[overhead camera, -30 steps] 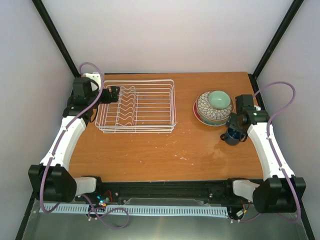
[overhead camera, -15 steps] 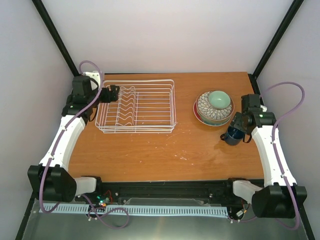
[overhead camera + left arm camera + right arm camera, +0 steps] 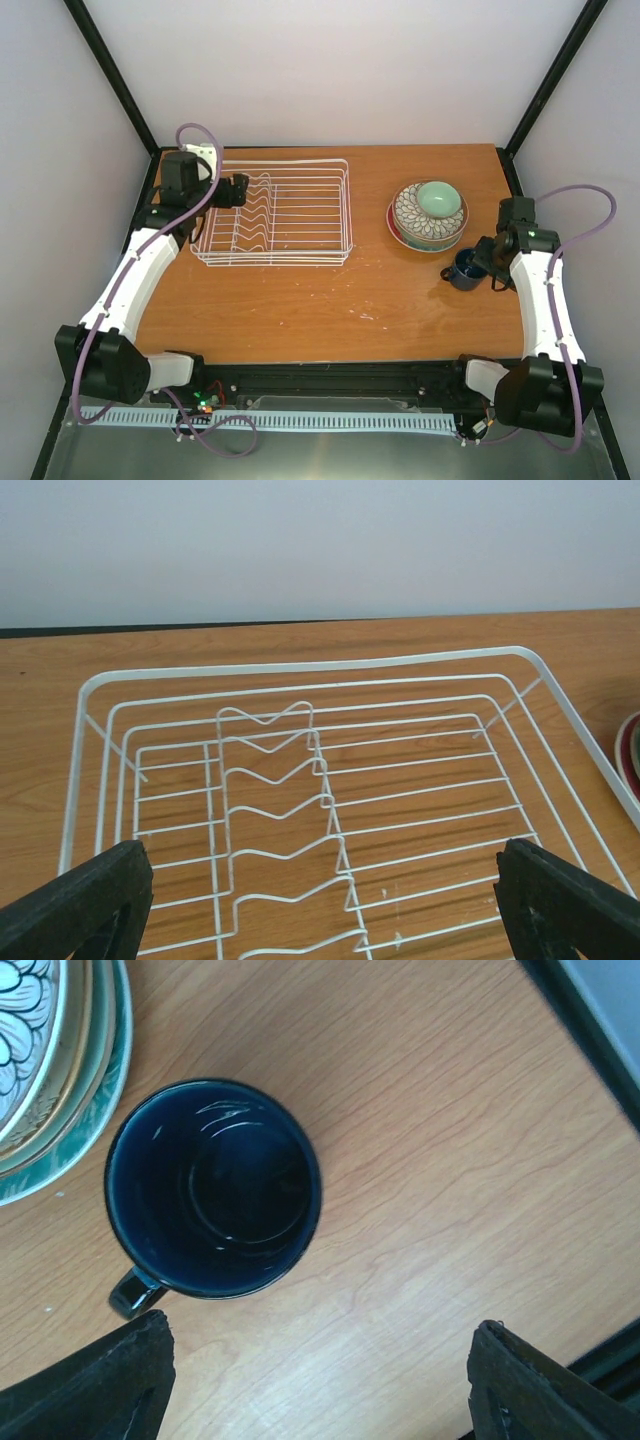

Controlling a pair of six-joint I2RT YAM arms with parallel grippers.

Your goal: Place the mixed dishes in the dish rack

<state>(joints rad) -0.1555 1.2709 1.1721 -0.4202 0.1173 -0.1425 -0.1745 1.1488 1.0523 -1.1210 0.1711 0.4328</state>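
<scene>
Pale, bare walls (image 3: 340, 70) close in the space on three sides, with black frame posts (image 3: 108, 68) slanting up at the back corners. The counter (image 3: 300, 300) is warm orange-brown wood grain with a few faint whitish scuffs near the middle.

The dish rack (image 3: 290, 215) sits on the left half of the counter. It is a white wire rectangle with a raised rim, holding nothing, and its wavy dividers (image 3: 280, 810) stand upright nearer its left end.

On the right half, well apart from the rack, the dishes are stacked. The red plate (image 3: 391, 225) is at the bottom, the teal floral plate (image 3: 82, 1060) lies on it, then comes the white petal-pattern bowl (image 3: 415, 222). The small mint-green bowl (image 3: 440, 198) is nested on top.

The dark blue mug (image 3: 462, 270) stands upright on the counter just beside the stack's near right edge. It is glossy and empty, and its handle (image 3: 130, 1293) points to the left.

The left claw (image 3: 238, 189) hovers at the rack's left end with its fingers spread wide and nothing between them. The right claw (image 3: 485, 258) hangs just right of the mug, likewise wide open and gripping nothing.
</scene>
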